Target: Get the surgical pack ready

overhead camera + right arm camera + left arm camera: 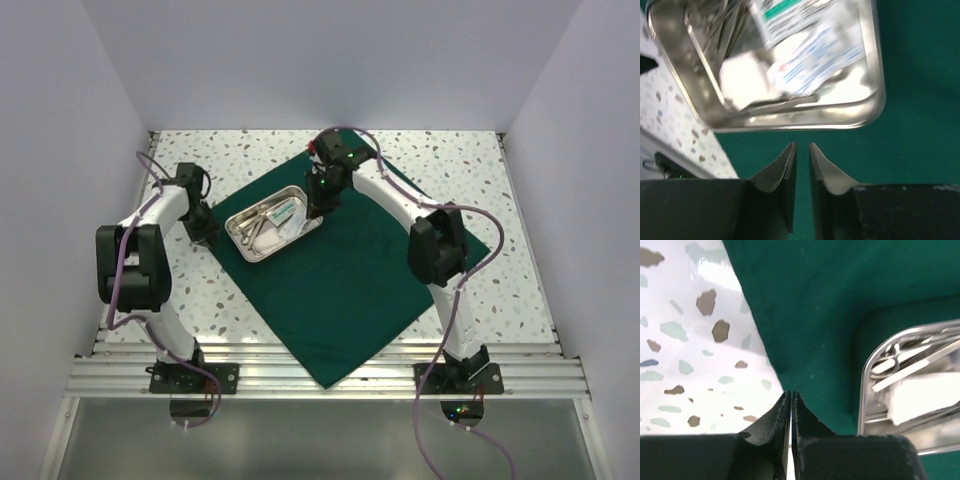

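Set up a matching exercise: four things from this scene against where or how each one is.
Things:
1. surgical pack
2. steel tray
3. left gripper
4. right gripper

Place or state:
A. jaws slightly apart, just short of the tray's rim
B. green, spread on the speckled table
C. jaws closed to a slit at the pack's edge
D. shiny, resting on the pack

Pairs: 1-B, 2-D, 3-C, 4-A

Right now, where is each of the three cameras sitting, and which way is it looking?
Top external: above and behind the bases, looking down at the table; left arm and right arm show whole.
Left wrist: on the left arm, looking past the left gripper at an edge of the green drape.
Right wrist: on the right arm, looking past the right gripper at the steel tray.
Shared: both wrist views catch tray and drape.
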Available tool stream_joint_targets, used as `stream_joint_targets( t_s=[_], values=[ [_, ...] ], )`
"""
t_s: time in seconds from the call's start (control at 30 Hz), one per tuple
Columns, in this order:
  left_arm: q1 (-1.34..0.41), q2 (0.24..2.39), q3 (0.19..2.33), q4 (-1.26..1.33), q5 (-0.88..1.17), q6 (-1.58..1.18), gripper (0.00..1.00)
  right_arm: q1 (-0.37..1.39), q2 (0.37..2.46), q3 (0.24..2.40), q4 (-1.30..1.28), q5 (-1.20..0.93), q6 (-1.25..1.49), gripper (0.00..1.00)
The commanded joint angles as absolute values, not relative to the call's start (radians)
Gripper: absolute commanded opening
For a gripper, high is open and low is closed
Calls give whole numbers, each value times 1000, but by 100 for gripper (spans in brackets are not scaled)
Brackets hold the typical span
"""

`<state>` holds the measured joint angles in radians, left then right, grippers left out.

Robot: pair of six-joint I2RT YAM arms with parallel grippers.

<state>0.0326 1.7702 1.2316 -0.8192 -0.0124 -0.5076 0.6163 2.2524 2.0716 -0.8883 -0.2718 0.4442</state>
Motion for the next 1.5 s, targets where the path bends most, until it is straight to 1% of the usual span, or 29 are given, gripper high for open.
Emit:
stream_joint_targets(
  t_s=[0.0, 0.07, 0.1, 0.13, 0.27, 0.3, 0.43, 0.6, 0.7, 0.8, 0.87, 0.9, 0.93, 1.03, 1.17, 1.3, 1.47],
  values=[
    [35, 1830, 1296, -836, -34, -551, 6, 543, 2215, 2131, -867, -76, 419, 23],
    [35, 1877, 1319, -836, -5, -558, 5, 522, 2274, 2195, -862, -52, 391, 30],
    [35, 1893, 1328, -835, -5, -561, 4, 520, 2299, 2222, -867, -37, 373, 37],
    [35, 1907, 1345, -834, 21, -566, 4, 517, 2333, 2283, -865, -38, 370, 38],
    [35, 1974, 1402, -836, 52, -577, 6, 517, 2460, 2394, -836, -45, 388, 41],
    [35, 1986, 1416, -841, 60, -577, 6, 515, 2473, 2401, -830, -38, 403, 44],
    [31, 2040, 1505, -853, 112, -574, 6, 515, 2503, 2388, -790, -9, 411, 48],
    [8, 2082, 1571, -859, 141, -569, 6, 517, 2523, 2365, -764, -61, 403, 46],
    [-35, 2105, 1597, -856, 173, -568, 6, 520, 2491, 2300, -742, -90, 408, 45],
    [-76, 2129, 1631, -850, 192, -561, 6, 519, 2438, 2208, -727, -101, 403, 45],
    [-106, 2155, 1681, -850, 207, -558, 6, 520, 2376, 2088, -707, -104, 397, 44],
    [-115, 2155, 1681, -854, 210, -558, 6, 520, 2352, 2088, -707, -103, 394, 44],
    [-123, 2172, 1710, -857, 213, -558, 6, 519, 2308, 2025, -693, -97, 391, 44],
    [-150, 2192, 1752, -865, 238, -558, 6, 512, 2247, 1936, -690, -84, 387, 44],
    [-186, 2210, 1776, -859, 268, -560, 6, 502, 2168, 1875, -730, -57, 388, 44],
    [-247, 2249, 1847, -876, 302, -558, 6, 480, 2109, 1807, -733, -61, 391, 44],
    [-319, 2309, 1925, -900, 327, -563, 6, 448, 2080, 1775, -784, -61, 370, 44]
  ],
)
